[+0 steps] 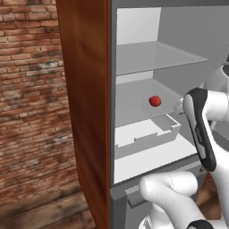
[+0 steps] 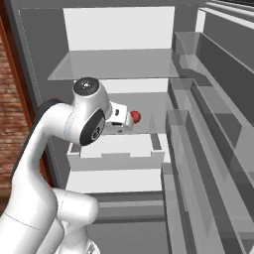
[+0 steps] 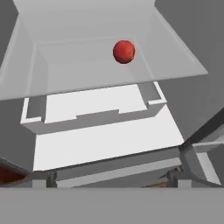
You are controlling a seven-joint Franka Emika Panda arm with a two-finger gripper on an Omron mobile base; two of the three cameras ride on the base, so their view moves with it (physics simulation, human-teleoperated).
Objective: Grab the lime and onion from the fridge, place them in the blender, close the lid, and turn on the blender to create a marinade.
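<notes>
I'm at the open fridge [image 1: 134,167], arm reaching in toward the middle shelf [image 1: 134,105]. One small round reddish thing sits there alone, toward the back: that looks like the onion [image 1: 155,101], though it reads plain red from here. From the right base camera it peeks out just past my wrist, and from the hand camera it sits ahead and above, well apart from my fingertips [image 3: 175,177], which rise at the bottom of that view, spread wide with nothing between them. So the claw [image 3: 111,178] is fully apart and empty. Below the shelf there's a white drawer [image 1: 147,136], and the door racks [image 2: 208,149] run down the right side. I can't spot the lime anywhere on these shelves. My read: this is the very start. Nothing grabbed, nothing in the blender, lid and button untouched. The reach for the onion comes first, I'd say, then everything else.
</notes>
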